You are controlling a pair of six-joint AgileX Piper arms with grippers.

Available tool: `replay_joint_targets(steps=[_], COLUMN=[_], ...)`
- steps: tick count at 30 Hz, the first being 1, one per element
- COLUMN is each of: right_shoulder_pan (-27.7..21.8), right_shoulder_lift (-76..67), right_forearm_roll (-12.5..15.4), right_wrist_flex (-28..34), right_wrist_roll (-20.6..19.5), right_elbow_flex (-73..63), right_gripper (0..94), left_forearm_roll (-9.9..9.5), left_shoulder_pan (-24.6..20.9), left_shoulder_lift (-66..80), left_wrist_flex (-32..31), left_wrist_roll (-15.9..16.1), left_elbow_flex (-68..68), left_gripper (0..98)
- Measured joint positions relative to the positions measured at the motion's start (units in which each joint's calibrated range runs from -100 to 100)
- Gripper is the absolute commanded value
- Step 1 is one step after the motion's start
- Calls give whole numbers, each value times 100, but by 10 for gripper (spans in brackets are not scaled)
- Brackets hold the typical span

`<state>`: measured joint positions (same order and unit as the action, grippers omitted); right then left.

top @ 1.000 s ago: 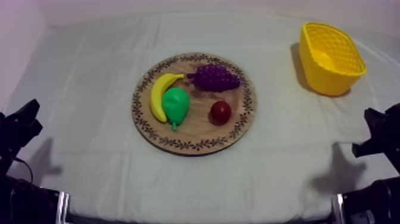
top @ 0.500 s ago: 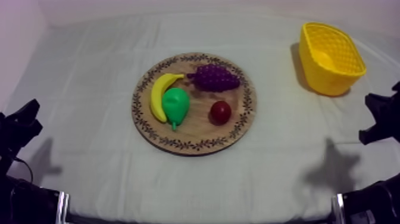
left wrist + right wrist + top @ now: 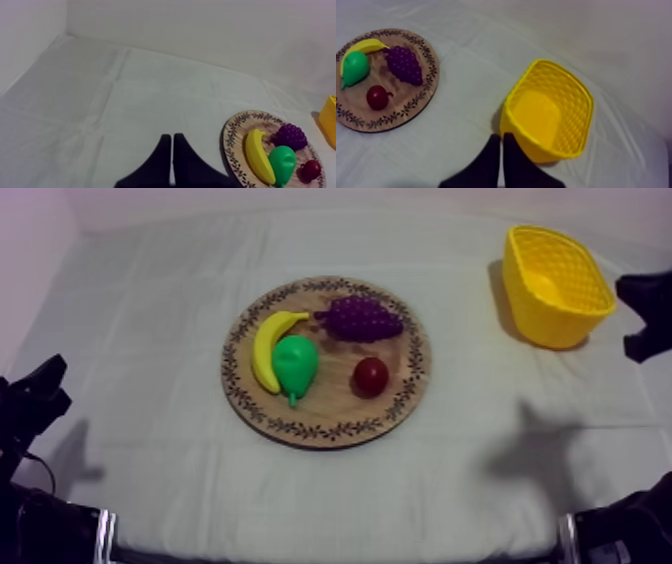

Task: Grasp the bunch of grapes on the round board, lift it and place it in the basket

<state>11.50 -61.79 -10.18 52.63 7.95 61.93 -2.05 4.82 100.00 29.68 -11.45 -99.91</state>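
The purple bunch of grapes lies at the far side of the round wooden board, untouched. In the right wrist view the grapes lie on the board, left of the yellow basket. The basket stands at the table's far right. My right gripper hangs just right of the basket; its fingers lie together as a narrow wedge near the basket's front wall, holding nothing. Low at the left sits my left gripper, shut and empty, well away from the grapes.
A banana, a green pear and a small red fruit share the board. The right arm's shadow falls on the cloth in front of the basket. A wall stands behind the table.
My right gripper has risen from low at the right edge to beside the basket, and its shadow has slid left. The left arm and the fruit have not moved.
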Motion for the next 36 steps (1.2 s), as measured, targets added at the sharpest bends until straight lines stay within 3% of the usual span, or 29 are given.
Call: replay_joint_targets(steps=[20, 25, 36], right_shoulder_pan=[1218, 1457, 1734], right_shoulder_lift=[2400, 2834, 4049], right_forearm_roll=[-121, -31, -104], right_wrist_flex=[1868, 2082, 2342], right_wrist_roll=[-23, 2, 296], right_elbow_flex=[-3173, -3495, -4231], right_gripper=[3, 3, 3], left_forearm_roll=[0, 0, 0], left_shoulder_pan=[0, 0, 0], left_shoulder_lift=[0, 0, 0], left_wrist_flex=[0, 0, -8], left_wrist_roll=[0, 0, 0], left_elbow_flex=[0, 0, 0], left_gripper=[1, 1, 1])
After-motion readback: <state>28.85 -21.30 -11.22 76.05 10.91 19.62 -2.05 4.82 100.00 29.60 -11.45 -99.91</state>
